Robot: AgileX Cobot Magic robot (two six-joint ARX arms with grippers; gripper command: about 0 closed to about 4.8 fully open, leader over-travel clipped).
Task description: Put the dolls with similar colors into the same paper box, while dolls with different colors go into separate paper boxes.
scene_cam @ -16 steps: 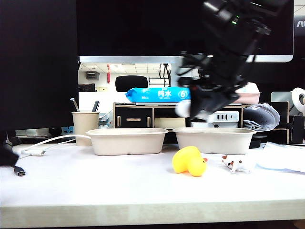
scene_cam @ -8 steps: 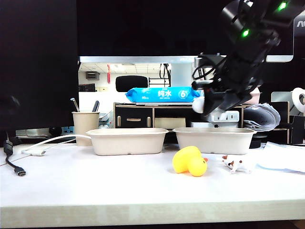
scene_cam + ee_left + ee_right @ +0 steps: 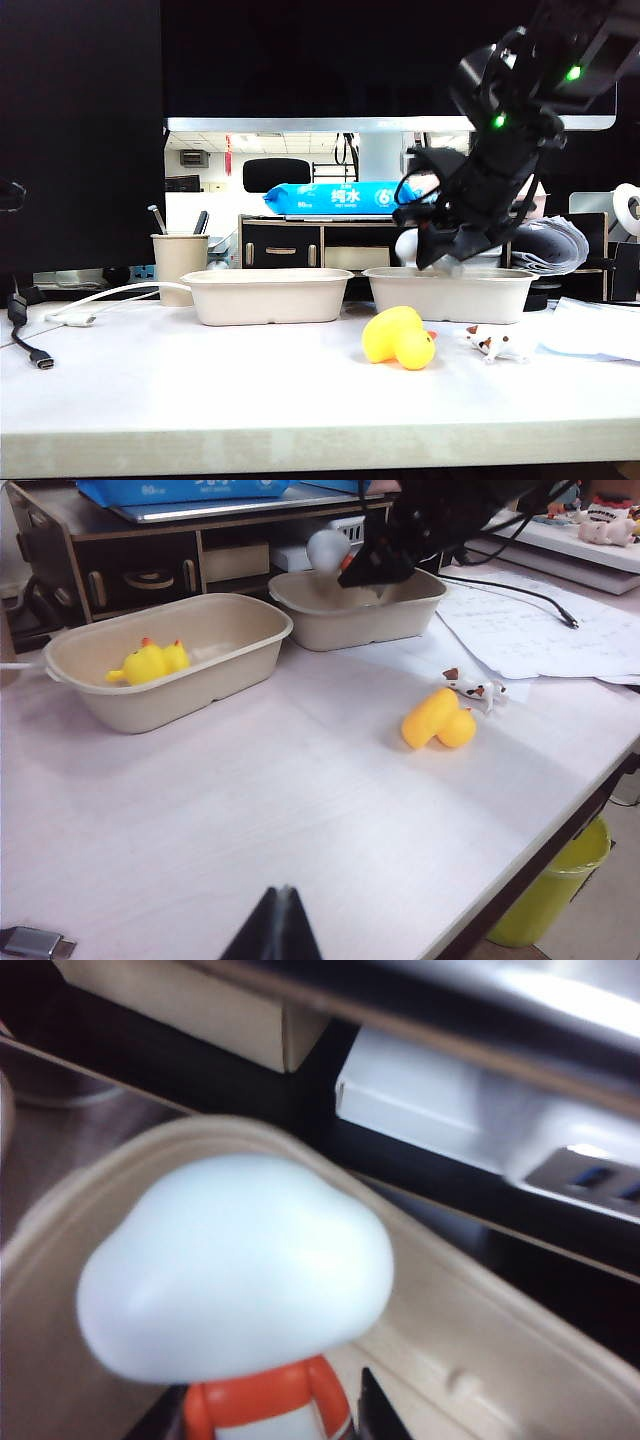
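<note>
Lowered to the right paper box [image 3: 450,293], right claw [image 3: 432,252] grips white bird [image 3: 240,1265]; left claw [image 3: 277,930] sits pinched together.

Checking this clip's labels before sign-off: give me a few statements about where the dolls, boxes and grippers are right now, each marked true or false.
1. The right gripper holds the white bird doll over the right paper box. True.
2. The left paper box is empty. False: a yellow duck lies in it.
3. A second yellow duck lies on the table in front of the boxes. True.
4. The small patched doll sits inside a box. False: it lies on the table beside that duck.
5. The left gripper holds a doll. False: it hangs shut and empty over the table's near edge.
</note>
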